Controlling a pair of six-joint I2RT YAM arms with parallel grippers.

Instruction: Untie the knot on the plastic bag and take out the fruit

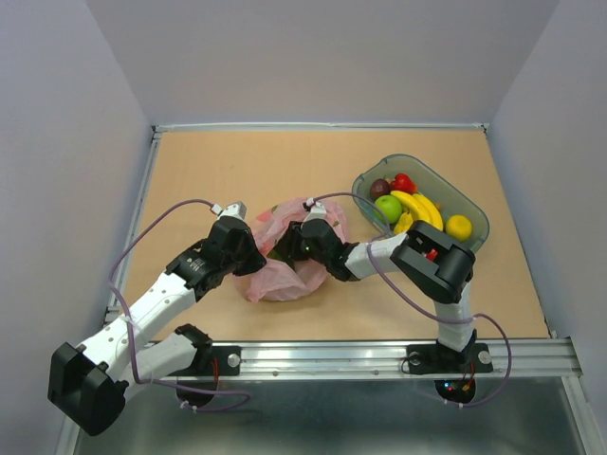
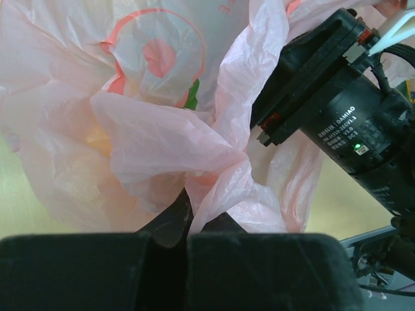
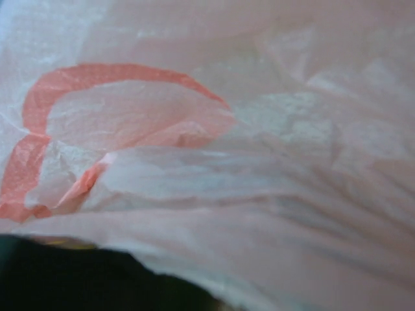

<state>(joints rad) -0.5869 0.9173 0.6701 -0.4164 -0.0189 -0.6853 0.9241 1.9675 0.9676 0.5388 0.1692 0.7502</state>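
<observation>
Left gripper pinches a fold of the plastic bag; hold it firm. Right gripper: I cannot tell its state; pull gently away.

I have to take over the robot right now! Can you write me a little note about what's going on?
The left gripper is shut, pinching a fold of the plastic bag.
The right gripper is pushed into the bag; I can't tell if it is open or shut.
The bag lies crumpled on the table between the arms. I can't spot the knot.
Done: a green apple, red fruit and bananas are in the tray.
Left: check the bag. A yellowish patch shows through it.
</observation>
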